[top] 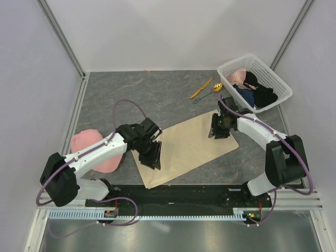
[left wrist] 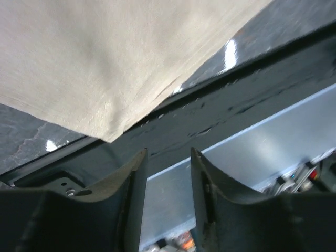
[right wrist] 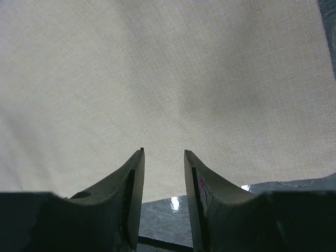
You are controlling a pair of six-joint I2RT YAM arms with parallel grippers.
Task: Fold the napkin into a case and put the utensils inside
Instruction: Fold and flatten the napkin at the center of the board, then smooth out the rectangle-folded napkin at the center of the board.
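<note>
Left gripper (left wrist: 168,151) and right gripper (right wrist: 164,151) sit low (jaws apart).

Beyond the left fingers (left wrist: 131,205) we see a grey, veined counter (top: 173,89) with bright glints of light (left wrist: 229,52) — plain white walls (top: 173,31) close it in, with slanting metal posts (top: 62,38) at the far corners.

From high above and behind the arm bases (top: 257,185), looking steeply down, far enough back to take in the whole grey surface (top: 173,94) and the napkin (top: 191,144). From the left wrist, low and close past the left gripper (left wrist: 168,153) toward the surface's near edge and its black rail (left wrist: 236,102); from the right wrist, close past the right gripper (right wrist: 163,152), almost filled with cloth. Shared by all three: the napkin, whole from above, only a corner or patch at the wrists.
</note>
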